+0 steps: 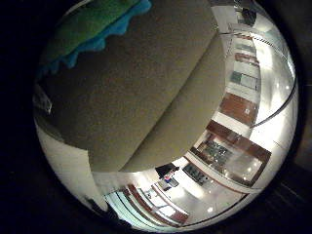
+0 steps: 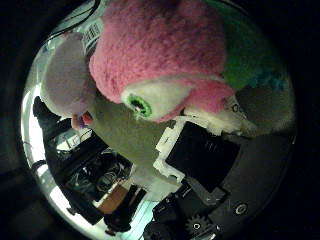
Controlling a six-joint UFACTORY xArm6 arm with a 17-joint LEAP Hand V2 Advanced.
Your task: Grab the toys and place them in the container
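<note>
Looking out from the palm, you have a pink toy point(image 2: 160, 55) very close, filling much of the thumb side view. It is fluffy, with a white patch and a green eye. Green and blue plush point(image 2: 252, 65) sits right against it; you cannot tell if that is the same toy or a second one. A pale purple toy point(image 2: 62, 82) lies just beside the pink one.

Your hand point(image 2: 200, 160) shows as white and black parts right under the pink toy. The toy seems pressed to the palm, most likely so it can be lifted. But the fingers are mostly hidden, so you cannot tell if they are curled round it or loose.

The toys rest on a tan tabletop point(image 1: 126, 92), which looks soft and a bit fuzzy. Its edge runs across the little finger side view, with green and blue plush at the upper left of the view.

No container shows in either view, so you will have to find it before you drop anything.

Past the edge, the room has a shiny white floor point(image 1: 273, 112) with bright light spots, and brown and white cabinets point(image 1: 239, 109) along it.
</note>
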